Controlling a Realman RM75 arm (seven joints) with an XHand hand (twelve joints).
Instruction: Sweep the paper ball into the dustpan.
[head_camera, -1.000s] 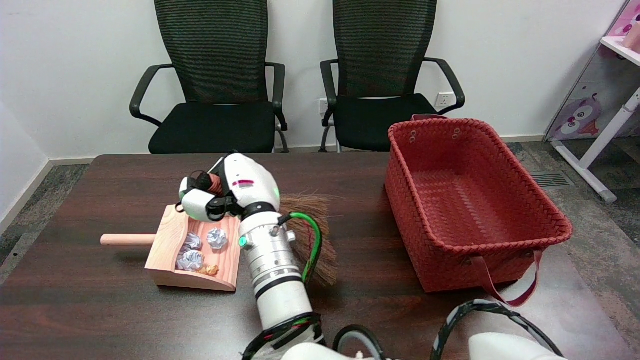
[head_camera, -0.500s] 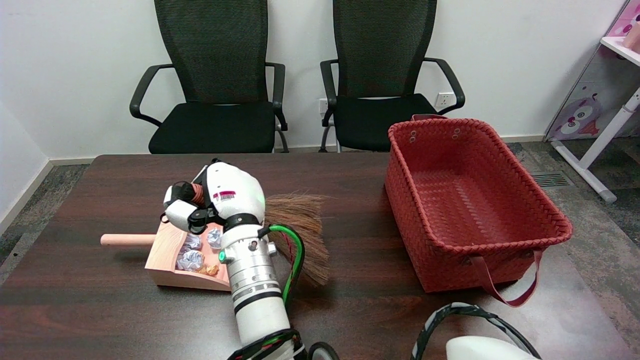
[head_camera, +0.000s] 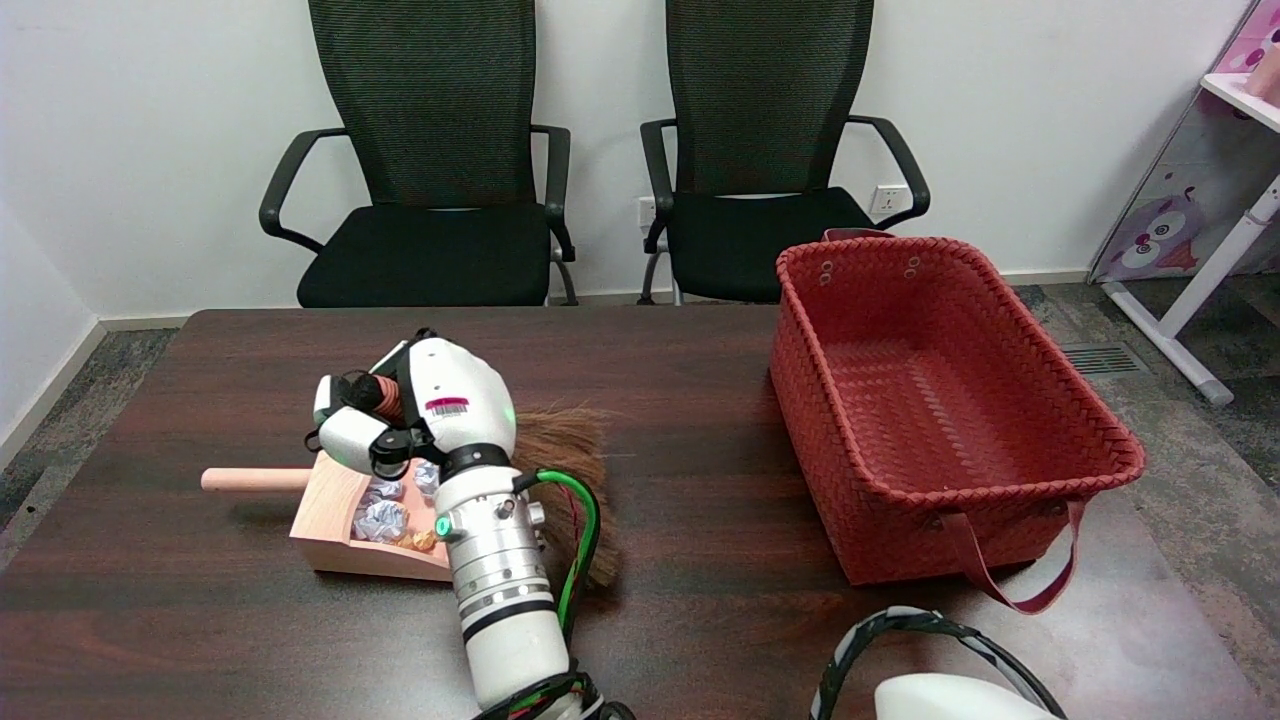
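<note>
- Head view: several crumpled paper balls (head_camera: 383, 520) are lying inside the wooden dustpan (head_camera: 330, 525). They are looking pale grey-white and tightly scrunched, with creased, faceted surfaces.
- One ball is sitting near the middle of the pan, two more are showing closer to the back wall, partly hidden under the left hand (head_camera: 405, 415).
- A small orange-gold scrap (head_camera: 424, 540) is lying at the pan's near edge, just beside the middle ball.
- The dustpan is resting flat on the dark desk (head_camera: 200, 620), its round pale handle pointing to the picture's left and its open mouth facing right, toward the broom.
- The left hand is hanging over the rear part of the dustpan, its fingers (head_camera: 345, 440) curling around the wrapped, reddish-brown handle of the broom (head_camera: 570, 470) and gripping it.
- The broom's brown bristles are fanning out on the desk just to the right of the pan's mouth, partly hidden behind the white forearm and its green cable.
- Whether the bristles are touching the pan's lip cannot be told, since the arm is covering that spot.
- A red woven basket (head_camera: 1000, 470) is standing on the right part of the desk, well apart from the dustpan; nothing is showing inside it, and a red strap is hanging from its near wall.
- Two black office chairs (head_camera: 430, 170) are standing behind the desk against the white wall.
</note>
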